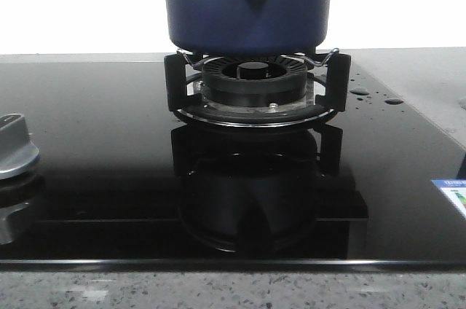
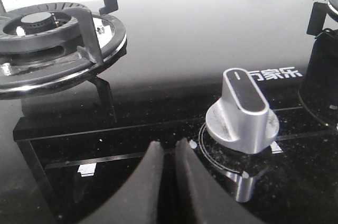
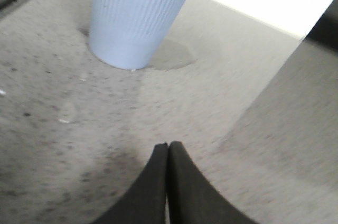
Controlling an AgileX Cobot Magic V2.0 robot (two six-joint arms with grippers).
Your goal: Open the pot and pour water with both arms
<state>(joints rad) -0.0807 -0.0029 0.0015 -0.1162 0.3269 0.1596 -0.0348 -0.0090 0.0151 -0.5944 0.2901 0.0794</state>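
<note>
My black fingers [image 2: 158, 182], a navy pot [image 1: 247, 3], glossy black stovetop [image 1: 95, 156], silver knob [image 2: 242, 115] with black top, pale blue ribbed cup [image 3: 138, 15], speckled grey counter [image 3: 63, 145].

A shiny black stove top [image 1: 87, 178] sits in the grey speckled counter [image 3: 79, 129]. On it are a round black burner [image 1: 253, 83], a silver knob [image 2: 243, 115] and some water drops [image 1: 360, 92] — a ribbed pale blue cup [image 3: 134, 12] stands upright on the counter.

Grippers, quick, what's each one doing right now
Left gripper: closed, holding nothing, near the stove knob.
Right gripper: closed, empty, near the paper cup.
</note>
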